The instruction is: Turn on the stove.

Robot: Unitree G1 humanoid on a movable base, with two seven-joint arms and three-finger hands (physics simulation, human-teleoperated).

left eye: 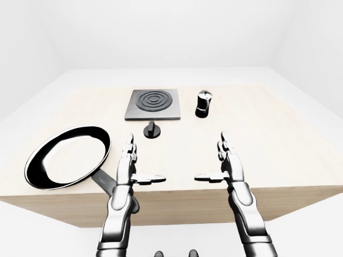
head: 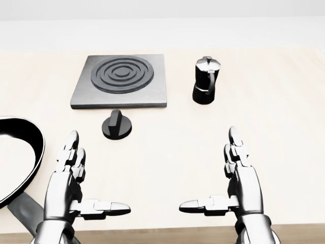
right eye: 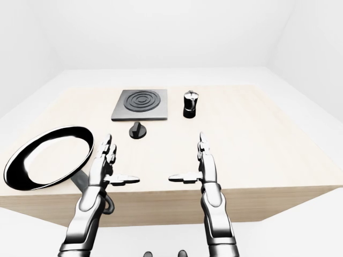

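A dark grey stove plate (head: pixel 121 80) with concentric rings lies on the wooden table near the top of the head view. Its round black knob (head: pixel 117 125) sits on the table just below the plate. My left hand (head: pixel 86 185) hovers open at the lower left, fingers pointing up and thumb stretched toward the middle, well below the knob. My right hand (head: pixel 223 180) mirrors it at the lower right, open too. Neither hand touches anything.
A black moka pot (head: pixel 205 81) stands right of the stove plate. A black frying pan (left eye: pixel 67 157) lies at the left, its handle (left eye: pixel 110 186) running under my left forearm. The table's near edge (left eye: pixel 177 206) lies just below my hands.
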